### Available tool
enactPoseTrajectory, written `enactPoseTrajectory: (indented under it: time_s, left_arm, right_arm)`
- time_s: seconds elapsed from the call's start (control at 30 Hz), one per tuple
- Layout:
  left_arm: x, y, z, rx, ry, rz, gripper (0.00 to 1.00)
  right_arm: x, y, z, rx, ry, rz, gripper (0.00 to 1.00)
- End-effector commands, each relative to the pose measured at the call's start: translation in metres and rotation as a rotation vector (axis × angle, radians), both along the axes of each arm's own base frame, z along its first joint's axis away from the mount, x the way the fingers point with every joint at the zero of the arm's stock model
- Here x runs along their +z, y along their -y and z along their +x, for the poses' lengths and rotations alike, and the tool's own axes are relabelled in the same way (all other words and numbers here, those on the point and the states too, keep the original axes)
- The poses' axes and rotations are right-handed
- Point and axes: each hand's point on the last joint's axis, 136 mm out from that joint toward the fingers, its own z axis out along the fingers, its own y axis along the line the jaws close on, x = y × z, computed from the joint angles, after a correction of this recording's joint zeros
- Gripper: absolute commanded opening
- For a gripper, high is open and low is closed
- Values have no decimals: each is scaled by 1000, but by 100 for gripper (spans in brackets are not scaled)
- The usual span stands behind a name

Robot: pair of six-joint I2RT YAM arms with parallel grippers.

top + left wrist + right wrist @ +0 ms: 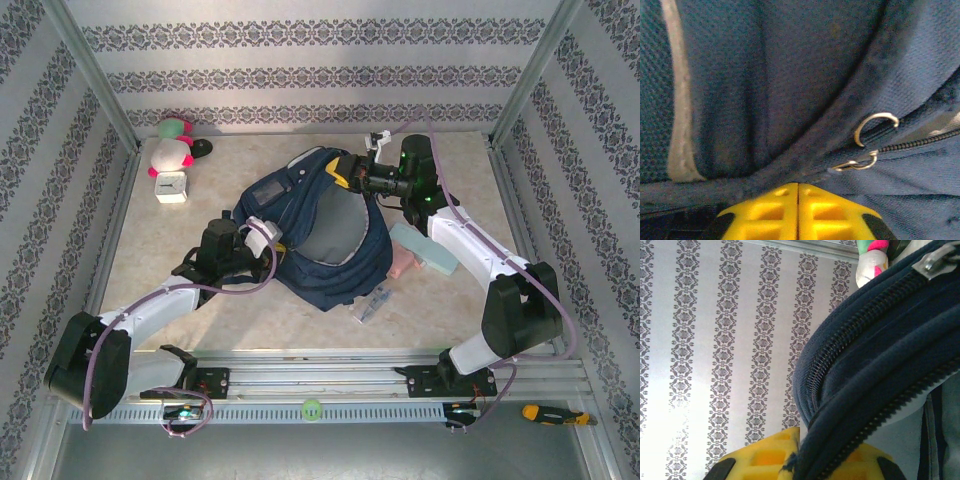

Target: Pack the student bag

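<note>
The right gripper (812, 450) is pinching the student bag (350, 275) by its rim. The left gripper (798, 189) is squeezing shut against the cloth. The rim could be slipping out, flopping the bag closed.

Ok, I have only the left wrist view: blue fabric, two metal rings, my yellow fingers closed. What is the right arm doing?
Observer: The right end effector is shut on the zipper rim of the student bag, at its far side.
Operator: Is the main compartment open?
Observer: Yes, the top view shows it gaping, with grey lining visible.
Operator: Is anything lying outside the bag?
Observer: A pale green box and a pink item lie on the table, right of the bag.
</note>
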Motion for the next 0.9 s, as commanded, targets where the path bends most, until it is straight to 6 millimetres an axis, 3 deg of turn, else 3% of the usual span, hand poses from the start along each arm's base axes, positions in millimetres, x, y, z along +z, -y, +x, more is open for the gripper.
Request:
enactPoseTrajectory:
  time_s: [0.0, 0.17, 0.2, 0.33, 0.5, 0.63, 0.77, 0.87]
  left_arm:
    - [5, 0, -1, 5, 21, 11, 2]
    - [4, 2, -18, -76, 32, 42, 3]
    - [7, 0, -17, -66, 40, 41, 7]
    - [24, -5, -6, 44, 4, -20, 44]
    - [33, -6, 2, 154, -88, -112, 67]
    - [38, 2, 7, 238, -161, -204, 78]
    - [25, 4, 13, 365, -233, -204, 84]
    - [-6, -20, 23, 574, -317, -151, 84]
  right_arm:
    - [81, 1, -18, 32, 267, 85, 0]
    - [80, 2, -15, 30, 265, 83, 0]
    - [79, 2, -14, 29, 264, 83, 0]
    - [78, 0, -14, 29, 262, 82, 0]
    - [81, -1, -14, 26, 268, 84, 0]
    - [81, -4, -15, 30, 268, 85, 0]
    - [81, -8, -16, 36, 266, 88, 0]
    - [86, -9, -18, 42, 275, 94, 0]
